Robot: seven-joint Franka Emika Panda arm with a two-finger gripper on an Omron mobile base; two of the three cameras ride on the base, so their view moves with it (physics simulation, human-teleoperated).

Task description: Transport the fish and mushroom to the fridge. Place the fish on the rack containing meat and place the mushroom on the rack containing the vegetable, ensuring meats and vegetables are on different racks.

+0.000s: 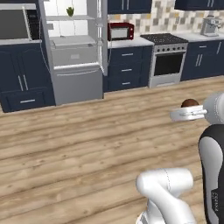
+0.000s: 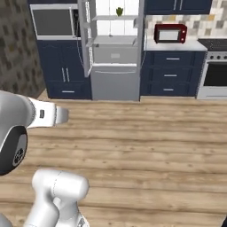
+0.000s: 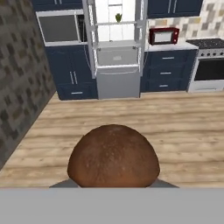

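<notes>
A brown round-capped mushroom (image 3: 113, 157) sits right in front of the hand camera and hides the fingertips. In the left base view the mushroom (image 1: 189, 103) rides in the air on my gripper (image 1: 186, 111), which is shut on it. Across the wooden floor the fridge (image 1: 74, 48) (image 2: 116, 44) (image 3: 117, 48) stands with its doors open and its white racks showing. A small green vegetable (image 1: 70, 11) (image 2: 119, 11) (image 3: 118, 17) sits on an upper rack. The fish and the meat are out of view.
A red microwave (image 1: 121, 31) stands on the counter right of the fridge, with a stove (image 1: 167, 59) beyond it. Dark blue cabinets (image 1: 22, 83) flank the fridge. A stone wall (image 3: 22, 78) runs along the left. Wooden floor (image 1: 87, 140) lies between me and the fridge.
</notes>
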